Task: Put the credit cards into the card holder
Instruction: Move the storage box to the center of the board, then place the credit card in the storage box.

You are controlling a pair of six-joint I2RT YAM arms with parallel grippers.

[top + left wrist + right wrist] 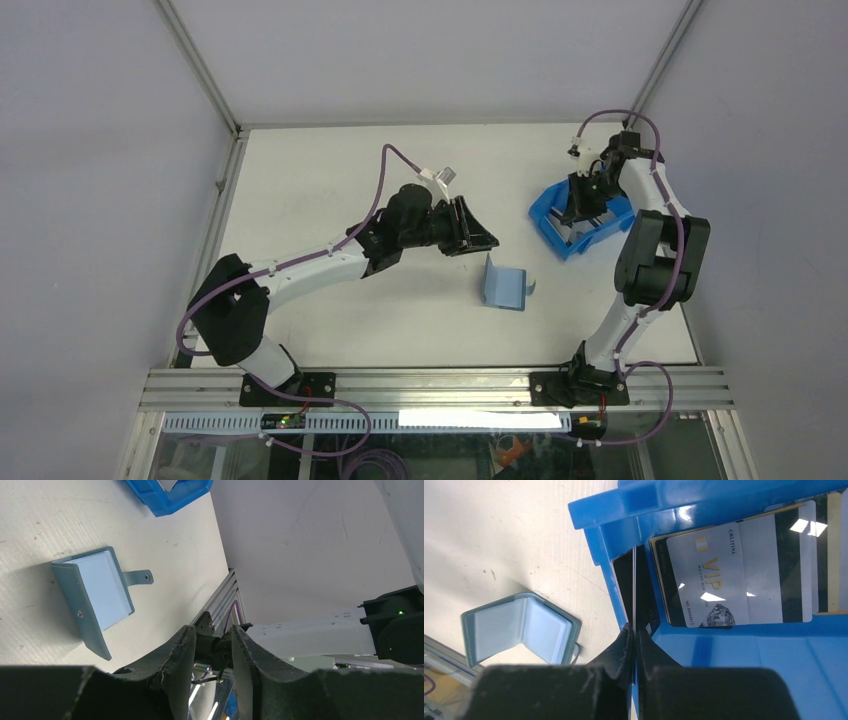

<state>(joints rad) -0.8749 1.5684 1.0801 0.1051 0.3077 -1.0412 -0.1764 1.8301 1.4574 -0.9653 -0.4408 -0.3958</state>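
Pinched tight in the right gripper, at the wall of a blue bin: one dark credit card, edge-on, long axis running 6 to 12 o'clock. Flat in the bin, more credit cards. At 8 o'clock from the bin, top view: card holder open on the table, one flap upright, snap tab pointing to 3 o'clock. Fingers of the left gripper apart, empty.
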